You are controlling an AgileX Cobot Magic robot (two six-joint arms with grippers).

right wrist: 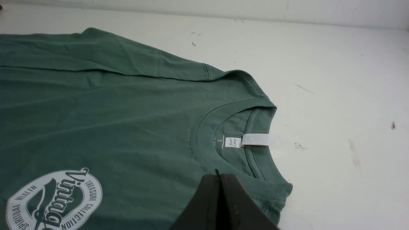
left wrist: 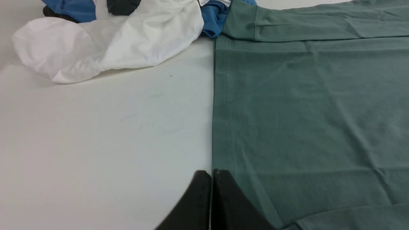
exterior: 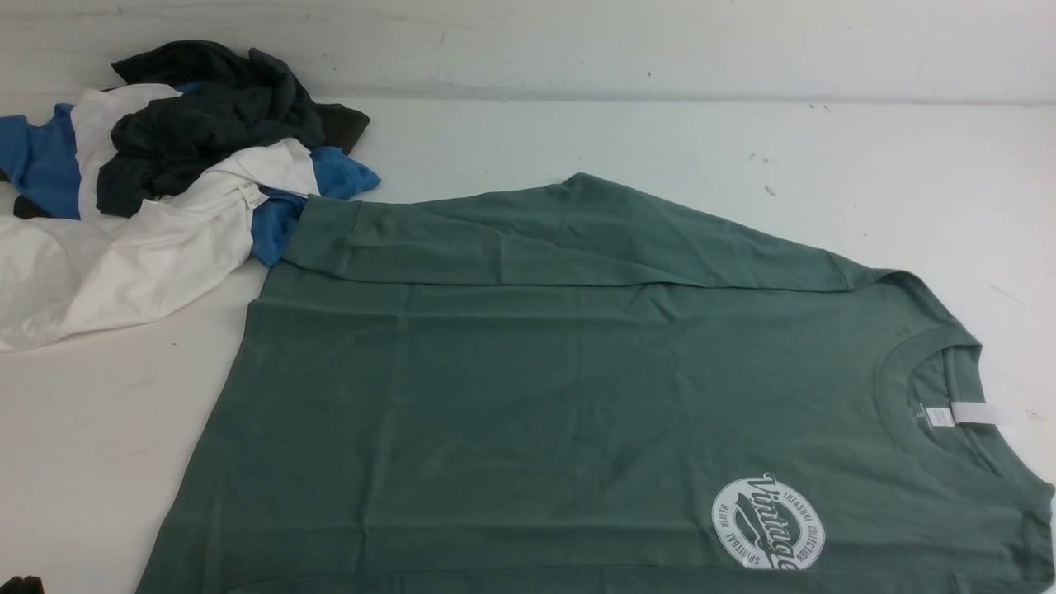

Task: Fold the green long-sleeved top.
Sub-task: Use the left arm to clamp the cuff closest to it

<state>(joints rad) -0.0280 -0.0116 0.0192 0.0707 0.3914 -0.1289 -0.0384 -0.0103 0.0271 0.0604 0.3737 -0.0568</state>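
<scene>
long-sleeved top (exterior: 511,396): flat on the surface (exterior: 742,140), across its middle and right; hem to the left, collar (exterior: 891,371) to the right.
sleeve (exterior: 577,239): folded onto the body along the top's far edge, cuff (exterior: 318,235) at the left end.
pile of garments (exterior: 165,165): far left, behind the hem, touching the cuff.
logo (exterior: 767,524): on the chest, left of the collar and nearer.
neck label (exterior: 940,417): inside the collar.
left pincer (left wrist: 211,174): in the air, short of the hem.
right pincer (right wrist: 219,175): in the air short of the collar, before the neck label.
</scene>
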